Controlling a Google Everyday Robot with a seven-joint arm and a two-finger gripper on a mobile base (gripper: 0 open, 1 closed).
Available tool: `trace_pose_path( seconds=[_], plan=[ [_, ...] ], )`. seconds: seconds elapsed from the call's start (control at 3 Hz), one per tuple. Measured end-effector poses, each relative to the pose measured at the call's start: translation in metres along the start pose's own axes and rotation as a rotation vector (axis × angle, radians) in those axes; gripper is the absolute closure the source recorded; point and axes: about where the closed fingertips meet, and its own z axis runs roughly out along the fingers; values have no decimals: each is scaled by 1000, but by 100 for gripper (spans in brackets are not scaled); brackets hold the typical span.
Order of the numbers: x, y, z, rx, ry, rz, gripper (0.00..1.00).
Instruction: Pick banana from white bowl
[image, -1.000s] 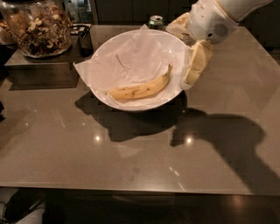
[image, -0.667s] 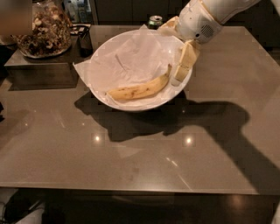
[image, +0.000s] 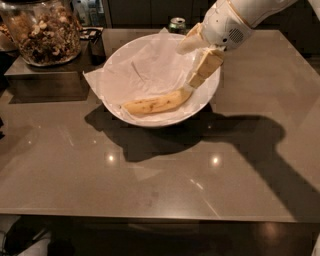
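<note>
The banana (image: 157, 104), yellow with brown speckles, lies along the front inside of the white bowl (image: 116, 107), which is lined with crinkled white paper. My gripper (image: 188, 66) reaches into the bowl from the upper right, above the bowl's right side. Its pale yellow fingers (image: 204, 67) are spread apart and hold nothing. The lower fingertip is right at the banana's right end. I cannot tell whether it touches.
A glass jar of nuts (image: 44, 31) stands on a metal box (image: 45, 80) at the back left. A green can (image: 176, 24) stands behind the bowl. The bowl sits on a grey table (image: 160, 170); its front edge is near the bottom.
The gripper has moved left and down over the bowl's right rim, toward the banana's right end. The banana and bowl have not moved.
</note>
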Motion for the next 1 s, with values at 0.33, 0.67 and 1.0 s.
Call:
trace_pose_path(
  seconds=[0.33, 0.67, 1.0],
  plan=[
    [0, -6, 15, -25, -24, 1, 21],
    [6, -15, 40, -82, -47, 15, 16],
    [12, -22, 64, -127, -58, 33, 17]
  ],
)
